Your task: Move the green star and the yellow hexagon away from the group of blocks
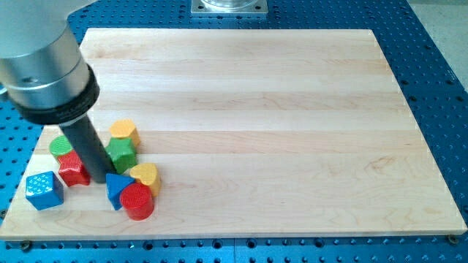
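At view's lower left of wooden desk (292, 109), my tip (101, 180) sits amid cluster, just left of green star block (121, 153), yellow hexagon block (124, 132) above it. No jaws on rod. Separation step under way; next, push rightward, clear of red star block (72, 168).

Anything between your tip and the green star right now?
Nothing: in the camera view my tip sits right against the green star's lower left side, with the red star on the tip's other side.

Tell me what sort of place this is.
Probably a robotics lab bench: a pale wooden board lies on a blue perforated table, toy blocks like the green star cluster at the view's left, and my tip sits among them.
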{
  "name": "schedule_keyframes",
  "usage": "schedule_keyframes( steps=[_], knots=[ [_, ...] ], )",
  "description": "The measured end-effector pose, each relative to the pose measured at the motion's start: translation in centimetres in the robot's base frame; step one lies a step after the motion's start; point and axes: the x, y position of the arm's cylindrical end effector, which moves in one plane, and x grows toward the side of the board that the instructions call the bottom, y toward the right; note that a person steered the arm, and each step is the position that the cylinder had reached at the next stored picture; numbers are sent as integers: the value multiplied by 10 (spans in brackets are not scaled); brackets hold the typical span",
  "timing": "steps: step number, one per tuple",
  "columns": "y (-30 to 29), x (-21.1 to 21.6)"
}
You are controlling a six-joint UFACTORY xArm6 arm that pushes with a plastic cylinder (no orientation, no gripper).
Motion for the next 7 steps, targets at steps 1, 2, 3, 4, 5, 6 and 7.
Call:
schedule_keyframes(
  steps=[1, 2, 3, 4, 5, 6, 7],
  knots=[
    [14, -34],
    [44, -67],
    [66, -113],
    [67, -123],
    [70, -147],
    [119, -154],
    [151, -150]
  ],
)
